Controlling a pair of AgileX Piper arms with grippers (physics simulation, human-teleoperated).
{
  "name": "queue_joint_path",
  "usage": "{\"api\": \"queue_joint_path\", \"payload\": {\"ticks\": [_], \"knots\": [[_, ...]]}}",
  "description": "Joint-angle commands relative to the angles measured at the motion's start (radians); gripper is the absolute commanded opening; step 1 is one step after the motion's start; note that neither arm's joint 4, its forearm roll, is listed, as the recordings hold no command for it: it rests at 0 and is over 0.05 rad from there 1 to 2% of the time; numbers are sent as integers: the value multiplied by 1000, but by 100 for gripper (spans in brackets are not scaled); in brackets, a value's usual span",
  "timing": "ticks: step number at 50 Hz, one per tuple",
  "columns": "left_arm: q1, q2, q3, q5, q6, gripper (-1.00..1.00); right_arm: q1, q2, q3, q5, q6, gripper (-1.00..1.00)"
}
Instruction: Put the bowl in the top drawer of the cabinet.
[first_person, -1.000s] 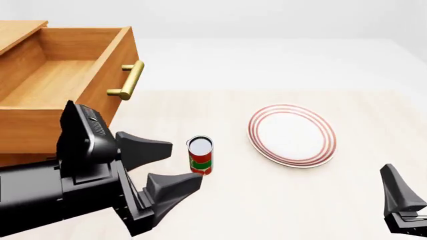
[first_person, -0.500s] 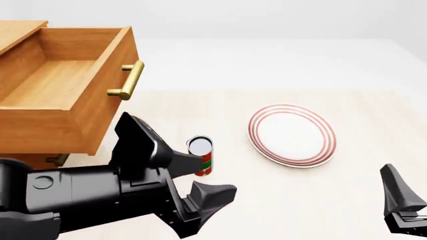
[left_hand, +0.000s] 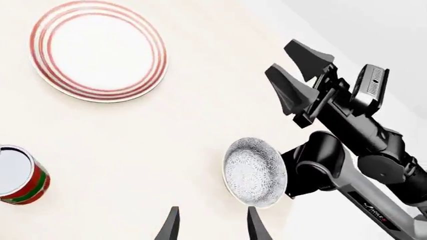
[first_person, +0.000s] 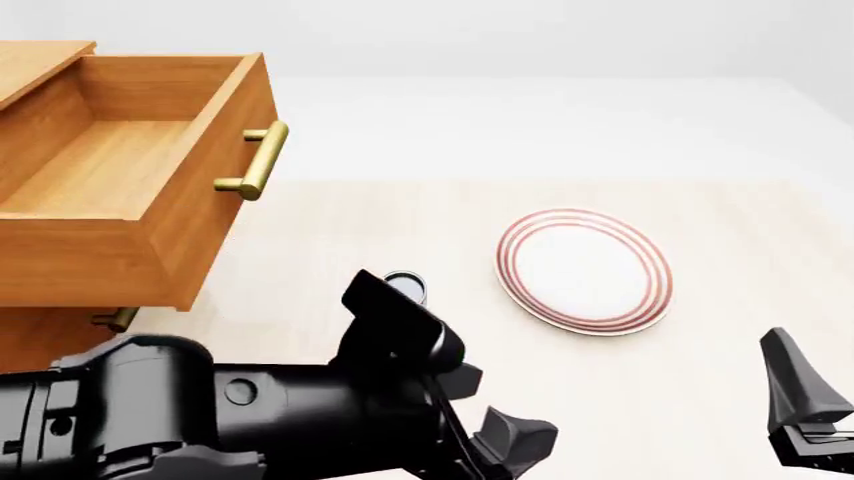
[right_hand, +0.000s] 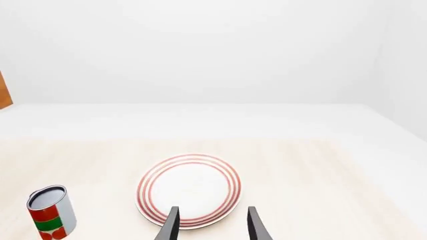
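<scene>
The bowl (left_hand: 255, 172), white with a fine dark pattern, shows only in the left wrist view, on the table close to the right arm's base. My left gripper (left_hand: 212, 228) is open and empty, its fingertips a short way from the bowl. In the front view the left gripper (first_person: 514, 445) is low at the bottom edge and the bowl is out of sight. The cabinet (first_person: 40, 62) stands at the left with its top drawer (first_person: 214, 205) pulled out and empty. My right gripper (right_hand: 212, 227) is open and empty at the lower right.
A white plate with red rings (first_person: 583, 268) lies right of centre. A red and green can (left_hand: 17, 175) stands left of it; in the front view my left arm hides most of the can (first_person: 404, 284). A smaller brass handle (first_person: 115, 320) shows under the open drawer.
My left arm has swung right and lower across the front view, from beside the drawer to in front of the can. The right arm has not moved.
</scene>
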Motion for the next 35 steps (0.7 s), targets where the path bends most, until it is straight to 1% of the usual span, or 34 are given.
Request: {"api": "queue_joint_path", "payload": {"ticks": [1,3,5,6,8,10,12,13,20,35], "knots": [[-34,60,-18,-12,-62,100,0,0,0,0,0,100],[-39,71,-16,-15,-88,100,0,0,0,0,0,100],[-41,74,-17,-18,-87,100,0,0,0,0,0,100],[-44,80,-14,-22,-102,100,0,0,0,0,0,100],[-42,84,-14,-27,-99,100,0,0,0,0,0,100],[-45,95,-8,-33,-124,100,0,0,0,0,0,100],[-46,98,-9,-37,-121,100,0,0,0,0,0,100],[-50,105,-8,-42,-135,100,0,0,0,0,0,100],[-57,121,-3,-62,-168,100,0,0,0,0,0,100],[-72,168,-8,-98,-211,100,0,0,0,0,0,100]]}}
